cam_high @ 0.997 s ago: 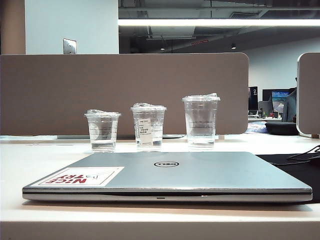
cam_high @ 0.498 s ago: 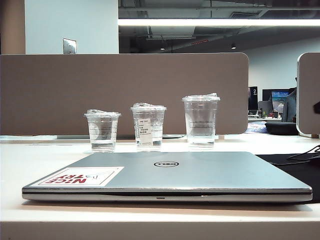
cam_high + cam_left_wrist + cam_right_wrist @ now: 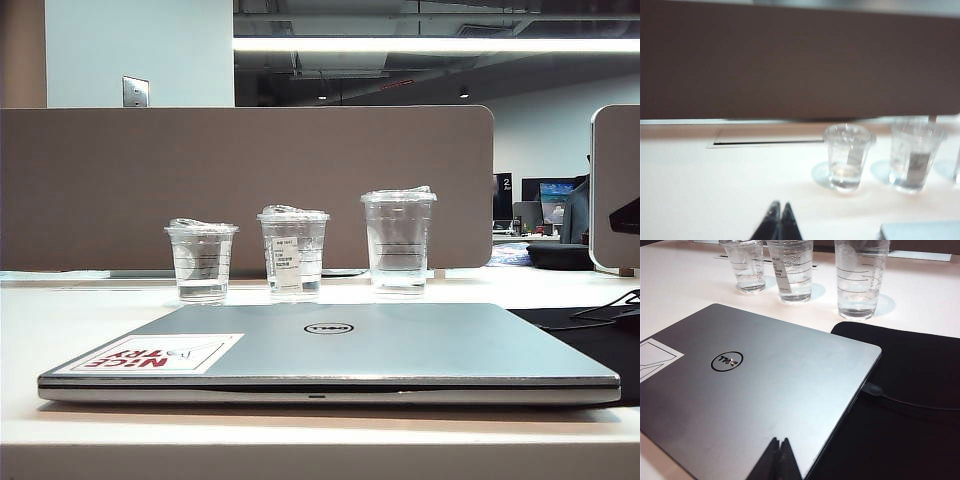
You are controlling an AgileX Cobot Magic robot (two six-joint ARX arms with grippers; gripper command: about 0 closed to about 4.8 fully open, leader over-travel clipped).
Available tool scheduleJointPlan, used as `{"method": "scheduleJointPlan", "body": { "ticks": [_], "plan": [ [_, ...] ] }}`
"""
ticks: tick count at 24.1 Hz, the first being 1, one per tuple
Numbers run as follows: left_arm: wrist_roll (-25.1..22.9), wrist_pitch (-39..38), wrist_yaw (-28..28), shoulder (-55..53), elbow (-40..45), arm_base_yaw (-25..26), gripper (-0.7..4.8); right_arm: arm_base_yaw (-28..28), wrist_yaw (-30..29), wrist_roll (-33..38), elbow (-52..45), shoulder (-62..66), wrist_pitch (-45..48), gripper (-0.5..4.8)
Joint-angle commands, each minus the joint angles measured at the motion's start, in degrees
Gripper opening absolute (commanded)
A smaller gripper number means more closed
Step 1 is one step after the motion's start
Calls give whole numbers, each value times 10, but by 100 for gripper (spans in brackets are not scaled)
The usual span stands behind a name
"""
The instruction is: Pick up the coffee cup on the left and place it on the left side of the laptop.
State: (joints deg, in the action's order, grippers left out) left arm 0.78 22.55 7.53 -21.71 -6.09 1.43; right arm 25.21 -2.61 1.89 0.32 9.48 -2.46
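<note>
Standing upright at the left end of a row of three clear cups on the bench (image 3: pixel 60 320), the coffee cup (image 3: pixel 201 260) is found behind the laptop (image 3: pixel 400 345) and well apart from both grippers. In the left wrist view the left gripper (image 3: pixel 776 212) is seen with its jaws pressed together and nothing held, the coffee cup (image 3: pixel 847 156) lying ahead of it and off to one side. The right gripper (image 3: pixel 778 447), likewise closed and empty, hangs to the right of the laptop, farther off. The left arm is judged the nearer; its jaws must be parted first.
</note>
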Motion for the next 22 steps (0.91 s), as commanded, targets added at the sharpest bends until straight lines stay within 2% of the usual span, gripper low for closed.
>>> {"method": "scheduleJointPlan", "body": {
  "ticks": [1,2,3,4,7,8,9,11,14,22],
  "plan": [
    [-66,151,16,-176,-29,1,4,1,1,0,-2,0,11,-4],
    [-71,182,19,-223,-38,1,31,1,1,0,-2,0,11,-4],
    [-74,242,31,-327,-63,1,145,1,1,0,-2,0,11,-4],
    [-75,296,45,-427,-92,1,236,1,1,0,-2,0,12,-4],
    [-76,398,116,-613,-166,6,315,2,1,0,-2,3,10,-4],
    [-76,416,156,-683,-205,8,334,2,1,0,-2,3,10,-4],
    [-76,414,173,-720,-230,8,363,2,1,0,-2,3,10,-4],
    [-76,414,219,-817,-297,8,474,2,1,0,-2,4,10,-4],
    [-76,414,269,-915,-372,7,479,1,1,0,-2,4,10,-4],
    [-77,414,313,-1051,-478,7,479,1,1,0,-2,4,10,-4]
  ]
}}
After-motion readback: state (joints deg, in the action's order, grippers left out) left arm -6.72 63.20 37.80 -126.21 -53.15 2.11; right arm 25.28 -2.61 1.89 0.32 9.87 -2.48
